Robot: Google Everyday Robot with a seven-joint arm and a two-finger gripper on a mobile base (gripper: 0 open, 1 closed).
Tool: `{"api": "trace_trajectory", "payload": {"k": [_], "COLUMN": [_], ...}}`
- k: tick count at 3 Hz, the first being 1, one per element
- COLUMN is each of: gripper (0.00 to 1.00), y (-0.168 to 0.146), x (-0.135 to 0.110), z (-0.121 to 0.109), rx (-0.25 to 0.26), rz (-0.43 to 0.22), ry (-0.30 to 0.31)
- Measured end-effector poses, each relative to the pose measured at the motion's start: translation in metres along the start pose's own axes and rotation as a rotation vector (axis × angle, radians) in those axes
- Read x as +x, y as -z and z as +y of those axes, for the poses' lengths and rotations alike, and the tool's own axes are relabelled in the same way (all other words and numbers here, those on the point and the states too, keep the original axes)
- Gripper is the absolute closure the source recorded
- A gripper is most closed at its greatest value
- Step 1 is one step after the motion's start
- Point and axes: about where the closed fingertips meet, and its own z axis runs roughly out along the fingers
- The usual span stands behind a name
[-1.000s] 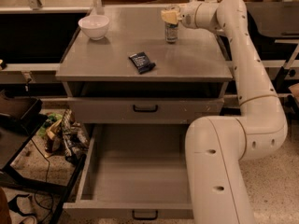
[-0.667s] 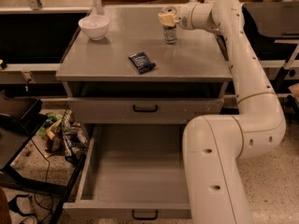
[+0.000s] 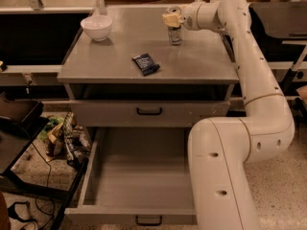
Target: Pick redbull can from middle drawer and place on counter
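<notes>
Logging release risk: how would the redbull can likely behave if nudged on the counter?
The can is slim and stands upright on the counter, so a sideways nudge would probably tip it. Tipped, its round body would likely roll on the flat top. The gripper sits at its upper end, where a bump tips it easiest.

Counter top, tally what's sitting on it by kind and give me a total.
Round white bowl: 1
Slim silvery, dark-sided redbull can: 1, with the cream gripper at its top
Flat dark blue packet: 1
Total: 3 on the matte grey counter
</notes>
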Motion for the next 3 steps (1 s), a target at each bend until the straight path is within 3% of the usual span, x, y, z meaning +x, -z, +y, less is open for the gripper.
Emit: {"api": "trace_trajectory", "payload": {"k": [2,3], "gripper": [0.11,0.00], "y": [-0.0001,-0.0002], "x": [0.0000,0.0001], "z": [0.0000,0.0001], "rx": [0.000,0.000], "rz": [0.000,0.000], "ry": [0.000,0.000]}}
